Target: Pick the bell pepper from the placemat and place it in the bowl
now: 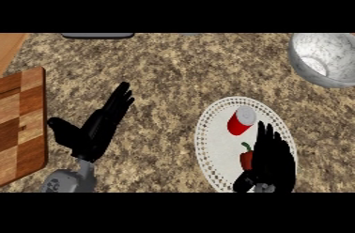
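Ana: The right hand (272, 154) sits low on the white placemat (208, 133). Its fingers are straight and hold nothing. The red bell pepper (246, 158) touches its left side.

Ben: So the right hand is nearer?

Ana: Yes. The left hand (97, 126) rests open, well apart. The bowl (326, 60) waits far up on the tabletop (173, 67).
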Tool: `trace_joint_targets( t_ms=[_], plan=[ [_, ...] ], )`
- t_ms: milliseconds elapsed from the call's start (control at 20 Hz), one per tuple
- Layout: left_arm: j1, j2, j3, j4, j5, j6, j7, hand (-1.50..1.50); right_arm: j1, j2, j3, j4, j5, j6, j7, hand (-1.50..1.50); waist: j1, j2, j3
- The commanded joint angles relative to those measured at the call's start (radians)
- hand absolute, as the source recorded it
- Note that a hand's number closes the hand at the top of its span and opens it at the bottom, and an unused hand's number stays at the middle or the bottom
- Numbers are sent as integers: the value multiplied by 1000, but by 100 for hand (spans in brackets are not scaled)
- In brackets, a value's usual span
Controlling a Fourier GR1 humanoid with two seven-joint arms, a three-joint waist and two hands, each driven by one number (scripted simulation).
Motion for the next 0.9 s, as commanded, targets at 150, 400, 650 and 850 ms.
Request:
trace_joint_targets(
  t_ms=[150, 400, 650, 850],
  plan=[
    [34, -12, 15, -2, -15, -12, -34, 0, -15, 11, 28, 29, 2, -6, 190, -150, -1, 0, 0],
    [13, -21, 11, -1, -21, -28, -5, 0, 1, 11, -20, 191, 41, -154, 63, -150, -1, 1, 1],
    [13, -27, 42, 21, -37, -34, -21, 0, 12, 11, 4, 116, 42, -140, 91, -150, -4, 0, 0],
    [59, -42, 29, -26, -55, -63, 4, 0, 4, 11, -29, 146, 57, -144, -44, 150, -3, 0, 0]
  ],
)
